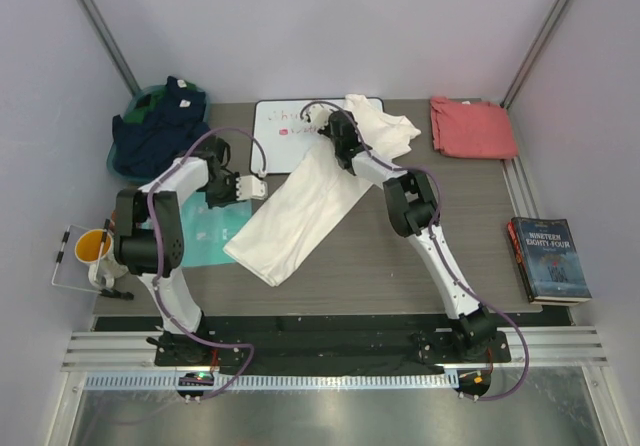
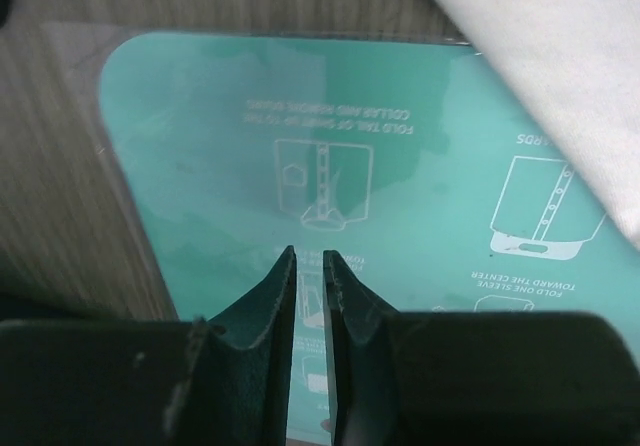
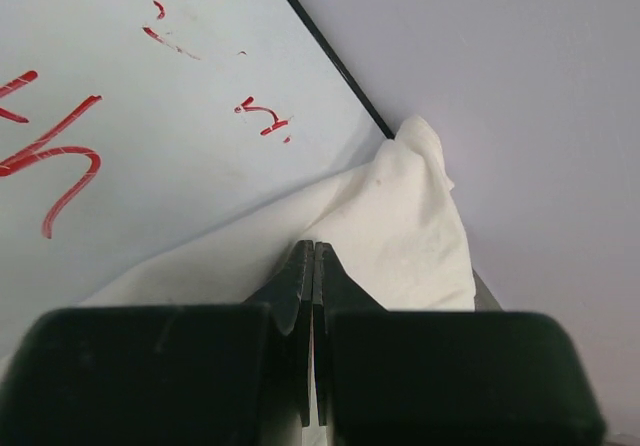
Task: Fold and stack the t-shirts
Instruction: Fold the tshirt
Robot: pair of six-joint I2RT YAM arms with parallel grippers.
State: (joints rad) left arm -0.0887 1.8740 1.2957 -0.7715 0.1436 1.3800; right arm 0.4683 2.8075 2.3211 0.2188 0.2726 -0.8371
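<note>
Gripping the cream-white t-shirt (image 1: 305,206) with the right pincer (image 3: 313,248), pressing both fingers flat together on a raised fold of the cloth toward the far side of the counter (image 1: 400,276), right at the edge of the whiteboard (image 1: 278,126) bearing red scribbles. Stretching that shirt out in a long diagonal band, running from the far middle beside the whiteboard down toward the near left. Letting its far part bunch up loosely beyond the right arm, close to the back wall. Overlapping one edge of the teal board (image 2: 220,146) with the shirt's near-left part.

Holding the left pincer (image 2: 310,258) low over that teal board, just beside the shirt's long edge, squeezing the fingers almost together with only a thin slit between them and clasping nothing. Looking down past those fingers at printed folding diagrams and upside-down lettering on the board.

Seeing the salmon-red t-shirt (image 1: 472,128) lying flat at the far right corner of the counter, well apart from the white one and touching neither arm. Also seeing a heap of dark blue and green clothing (image 1: 160,131) at the far left, a book (image 1: 548,259) at the right edge, and a yellow cup (image 1: 92,246) sitting on a clear tray (image 1: 62,266) off the left side.
</note>
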